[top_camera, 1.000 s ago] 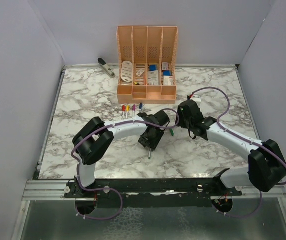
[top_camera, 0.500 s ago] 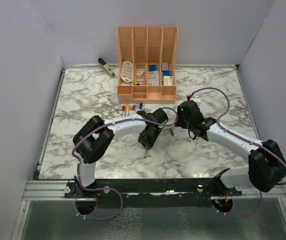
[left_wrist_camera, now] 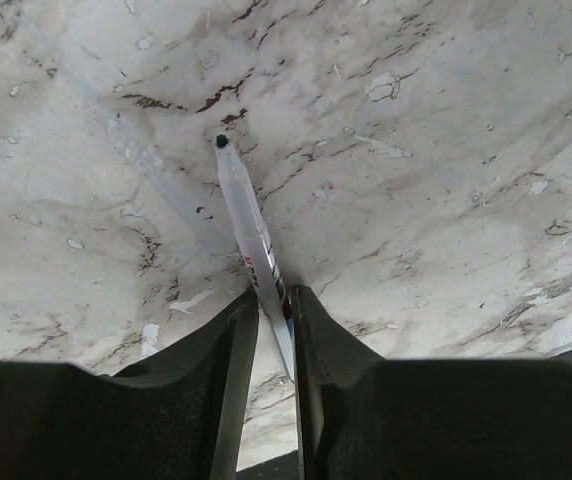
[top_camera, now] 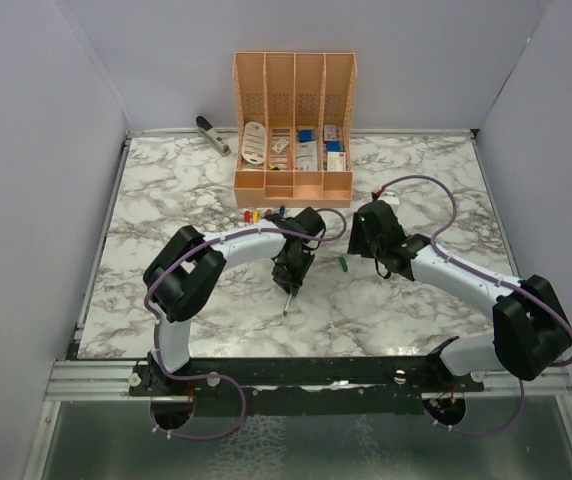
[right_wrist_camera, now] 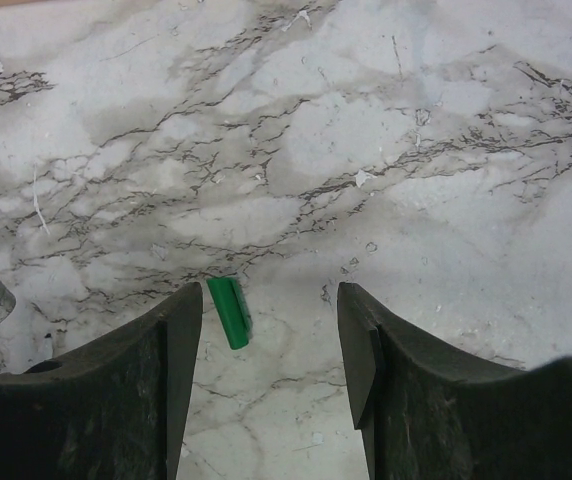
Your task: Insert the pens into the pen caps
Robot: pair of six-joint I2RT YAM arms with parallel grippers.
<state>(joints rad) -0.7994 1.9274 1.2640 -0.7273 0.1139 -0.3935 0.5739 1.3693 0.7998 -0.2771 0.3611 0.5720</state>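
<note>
We are recording the left fingers narrowing over the last second; they are now pinching the pen near its rear end, its dark tip pointing out over the counter. The right fingers are standing about half open and holding nothing, still well above and short of the green cap, which is lying flat on the counter. We are judging the pen secured, with the cap not yet picked up for mating.
</note>
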